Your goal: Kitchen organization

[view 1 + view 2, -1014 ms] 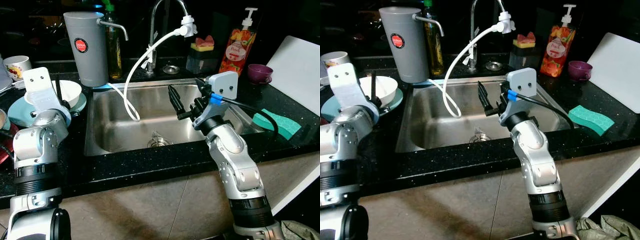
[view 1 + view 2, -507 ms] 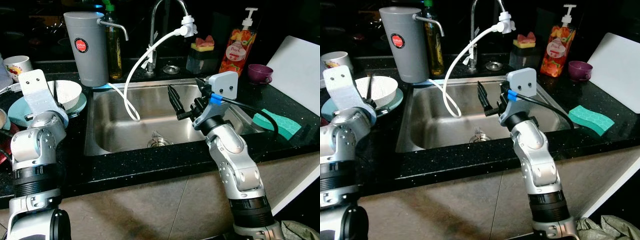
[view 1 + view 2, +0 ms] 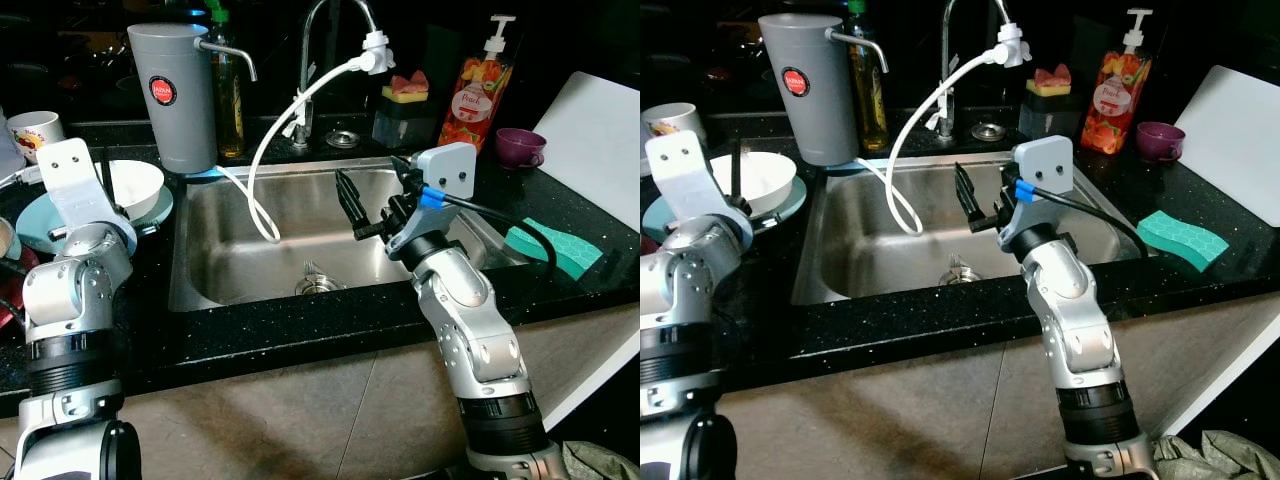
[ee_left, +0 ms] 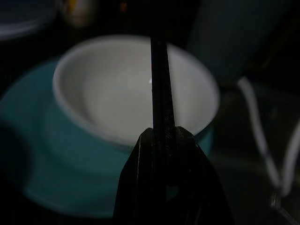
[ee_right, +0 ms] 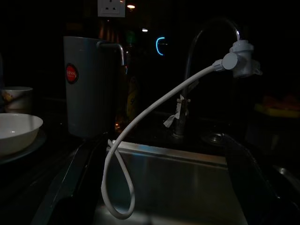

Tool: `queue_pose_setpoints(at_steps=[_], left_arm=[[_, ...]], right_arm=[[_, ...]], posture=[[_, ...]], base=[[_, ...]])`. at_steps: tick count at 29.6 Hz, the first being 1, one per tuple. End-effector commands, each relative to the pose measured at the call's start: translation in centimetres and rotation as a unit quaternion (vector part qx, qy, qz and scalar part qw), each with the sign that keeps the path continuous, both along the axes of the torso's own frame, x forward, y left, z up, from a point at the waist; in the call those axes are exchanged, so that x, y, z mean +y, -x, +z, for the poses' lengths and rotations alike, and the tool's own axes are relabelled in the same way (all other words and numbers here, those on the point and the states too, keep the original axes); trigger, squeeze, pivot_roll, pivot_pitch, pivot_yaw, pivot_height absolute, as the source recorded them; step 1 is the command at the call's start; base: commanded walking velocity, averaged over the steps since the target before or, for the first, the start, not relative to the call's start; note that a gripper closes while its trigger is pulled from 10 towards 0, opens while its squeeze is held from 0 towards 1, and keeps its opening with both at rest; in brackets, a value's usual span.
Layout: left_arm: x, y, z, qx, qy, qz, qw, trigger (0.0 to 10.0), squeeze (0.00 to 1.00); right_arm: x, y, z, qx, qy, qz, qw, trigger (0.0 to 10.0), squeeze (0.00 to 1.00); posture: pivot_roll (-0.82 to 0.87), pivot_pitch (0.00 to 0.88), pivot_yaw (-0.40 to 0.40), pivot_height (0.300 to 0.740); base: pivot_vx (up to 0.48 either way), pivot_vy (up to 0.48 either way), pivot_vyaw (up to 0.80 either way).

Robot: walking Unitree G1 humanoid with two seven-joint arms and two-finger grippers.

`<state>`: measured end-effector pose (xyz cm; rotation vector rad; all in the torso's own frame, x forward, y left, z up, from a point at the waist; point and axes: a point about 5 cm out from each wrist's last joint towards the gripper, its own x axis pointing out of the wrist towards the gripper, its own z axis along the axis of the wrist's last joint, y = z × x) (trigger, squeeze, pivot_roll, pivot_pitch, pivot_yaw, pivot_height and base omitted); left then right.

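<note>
The left gripper [image 4: 161, 140] hovers over the white ceramic bowl [image 3: 135, 186], its black fingers pressed together on a thin dark stick-like utensil [image 4: 159, 84] (what kind cannot be told). The bowl sits on a teal round plate [image 3: 40, 222] on the black speckled counter [image 3: 300, 335], left of the stainless steel sink [image 3: 290, 250]. The right gripper [image 3: 350, 205] hangs above the sink basin with its fingers spread, holding nothing. A white flexible hose [image 3: 265, 150] loops from the faucet into the sink, beside a grey water filter jug [image 3: 175, 95].
</note>
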<state>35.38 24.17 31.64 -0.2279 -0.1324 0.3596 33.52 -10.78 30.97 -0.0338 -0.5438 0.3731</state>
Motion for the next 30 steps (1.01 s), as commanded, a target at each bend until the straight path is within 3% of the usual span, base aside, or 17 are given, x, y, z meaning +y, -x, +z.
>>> queue_pose_setpoints(at_steps=[1,5,12,16,19,23,26,27,29,30], left_arm=[[-0.5,0.3,1.0,-0.03,-0.018,-0.011,0.999,10.0,0.0],[-1.5,0.5,2.0,-0.06,-0.043,-0.048,0.996,10.0,0.0],[-2.8,0.7,2.0,-0.068,-0.072,-0.101,0.99,10.0,0.0],[-3.9,1.0,1.4,-0.064,-0.096,-0.153,0.981,10.0,0.0],[-5.9,1.7,-0.9,-0.035,-0.111,-0.221,0.968,10.0,0.0],[-6.4,1.9,-1.4,-0.029,-0.112,-0.235,0.965,10.0,0.0],[-8.6,3.1,-2.6,-0.031,-0.121,-0.348,0.929,10.0,0.0],[-8.6,3.1,-2.6,-0.031,-0.121,-0.348,0.929,10.0,0.0],[-9.4,4.0,-2.8,-0.04,-0.127,-0.405,0.905,10.0,0.0],[-9.4,4.0,-2.8,-0.04,-0.127,-0.405,0.905,10.0,0.0]], right_arm=[[-0.2,0.0,0.0,0.0,-0.007,-0.001,1.0,10.0,0.0],[-0.2,0.1,0.1,-0.001,-0.008,-0.001,1.0,10.0,0.0],[-0.3,0.1,0.3,0.0,-0.015,0.003,1.0,10.0,0.0],[-0.5,0.1,0.5,0.008,-0.039,0.019,0.999,10.0,0.0],[-0.1,0.6,0.5,0.035,-0.061,0.093,0.993,10.0,0.0],[0.1,0.7,0.5,0.042,-0.06,0.11,0.991,10.0,0.0],[0.6,0.8,-0.4,0.091,-0.08,0.162,0.979,10.0,0.0],[0.6,0.8,-0.4,0.091,-0.08,0.162,0.979,10.0,0.0],[0.8,0.9,-0.7,0.106,-0.09,0.181,0.974,10.0,0.0],[0.8,0.9,-0.7,0.106,-0.09,0.181,0.974,10.0,0.0]], posture=[[0.06,0.175,-0.053,0.74],[0.06,0.175,-0.053,0.74],[0.06,0.175,-0.053,0.74],[0.06,0.175,-0.053,0.74],[0.06,0.172,-0.049,0.74],[0.06,0.172,-0.049,0.74],[0.06,0.168,-0.053,0.74],[0.06,0.168,-0.053,0.74],[0.06,0.168,-0.053,0.74],[0.06,0.168,-0.053,0.74]], base=[[0.0,0.0,0.0],[0.0,0.0,0.0],[0.0,0.0,0.0],[0.0,0.0,0.0],[0.0,0.0,0.0],[0.0,0.0,0.0],[0.0,0.0,0.0],[0.0,0.0,0.0],[0.0,0.0,0.0],[0.0,0.0,0.0]])
